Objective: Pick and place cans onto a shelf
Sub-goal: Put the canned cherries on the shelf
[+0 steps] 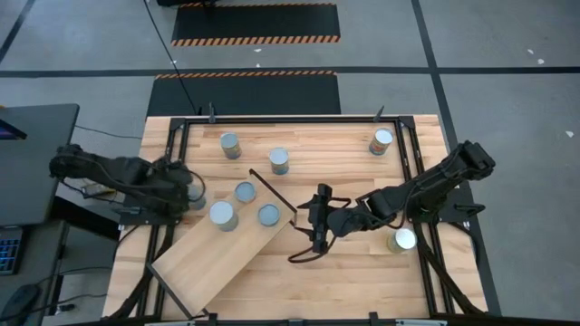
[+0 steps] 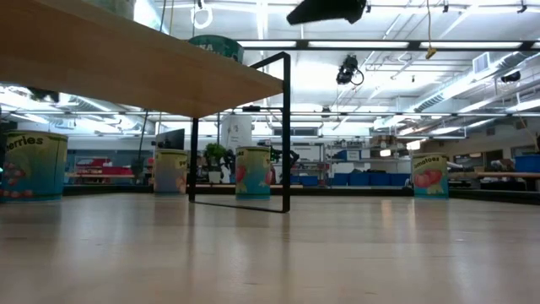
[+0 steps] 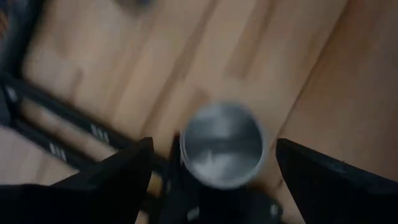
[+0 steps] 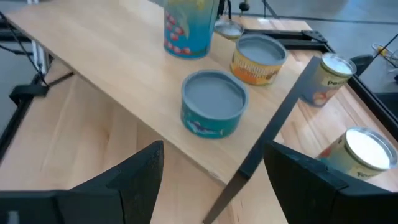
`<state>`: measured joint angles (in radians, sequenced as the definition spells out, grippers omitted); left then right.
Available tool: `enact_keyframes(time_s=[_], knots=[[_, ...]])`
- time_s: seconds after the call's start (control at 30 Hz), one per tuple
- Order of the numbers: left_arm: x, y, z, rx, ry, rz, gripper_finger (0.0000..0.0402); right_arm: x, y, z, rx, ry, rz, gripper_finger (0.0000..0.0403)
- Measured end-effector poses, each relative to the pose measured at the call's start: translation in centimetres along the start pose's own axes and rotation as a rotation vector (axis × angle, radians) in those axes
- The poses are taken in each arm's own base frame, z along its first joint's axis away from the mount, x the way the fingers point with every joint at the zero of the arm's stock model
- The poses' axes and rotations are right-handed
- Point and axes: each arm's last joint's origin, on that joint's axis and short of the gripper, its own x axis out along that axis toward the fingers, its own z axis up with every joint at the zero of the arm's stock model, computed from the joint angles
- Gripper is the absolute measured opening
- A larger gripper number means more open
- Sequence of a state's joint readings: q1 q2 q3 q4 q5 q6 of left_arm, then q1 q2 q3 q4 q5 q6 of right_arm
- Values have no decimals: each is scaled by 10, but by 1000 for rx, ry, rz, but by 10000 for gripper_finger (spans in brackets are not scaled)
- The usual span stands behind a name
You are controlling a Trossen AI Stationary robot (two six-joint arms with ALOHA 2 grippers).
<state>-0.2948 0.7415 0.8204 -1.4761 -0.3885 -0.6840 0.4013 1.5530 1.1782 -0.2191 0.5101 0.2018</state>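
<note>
Can [image 3: 222,144] stands upright on the table beside the shelf [image 1: 227,258] frame, between the spread, empty jaws of the left gripper [image 3: 211,165]. Judged rigid, smooth-sided, fairly light; best taken across the label mid-height. Right gripper [image 4: 208,165] is partly closed on the shelf's corner.

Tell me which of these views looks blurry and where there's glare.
Left wrist view: smeared throughout, the can between the open left gripper fingers soft-edged. Right wrist view: sharp; white glare on one can top. Low view: bright ceiling lights, the shelf underside dim. High view: evenly lit, crisp.
</note>
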Motion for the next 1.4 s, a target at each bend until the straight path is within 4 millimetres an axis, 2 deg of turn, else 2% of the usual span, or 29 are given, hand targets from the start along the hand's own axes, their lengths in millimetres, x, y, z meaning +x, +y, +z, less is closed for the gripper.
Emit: enact_keyframes(time_s=[0.13, 0.23, 0.47, 0.73, 0.9, 1.03, 1.4], knots=[[17, -3, -3, -8, 86, 32, 341, 1, -2, 0, 3, 0, 2, 282], [22, -6, 0, 1, 72, -4, 341, 1, -1, 1, -12, -8, 4, 282], [22, -9, 4, 137, 66, -93, 333, 0, 1, 1, -17, -5, 15, 282], [25, -11, 6, 184, 82, -63, 289, 0, 0, 1, -32, -4, 13, 282], [32, -22, 10, 211, 153, -54, 268, 1, -1, 1, -40, -2, 11, 282], [33, -30, 8, 243, 173, -23, 263, 1, -1, 1, -43, -2, 11, 282], [28, -35, -1, 305, 139, 24, 262, 1, -1, -2, -59, 20, 8, 282]])
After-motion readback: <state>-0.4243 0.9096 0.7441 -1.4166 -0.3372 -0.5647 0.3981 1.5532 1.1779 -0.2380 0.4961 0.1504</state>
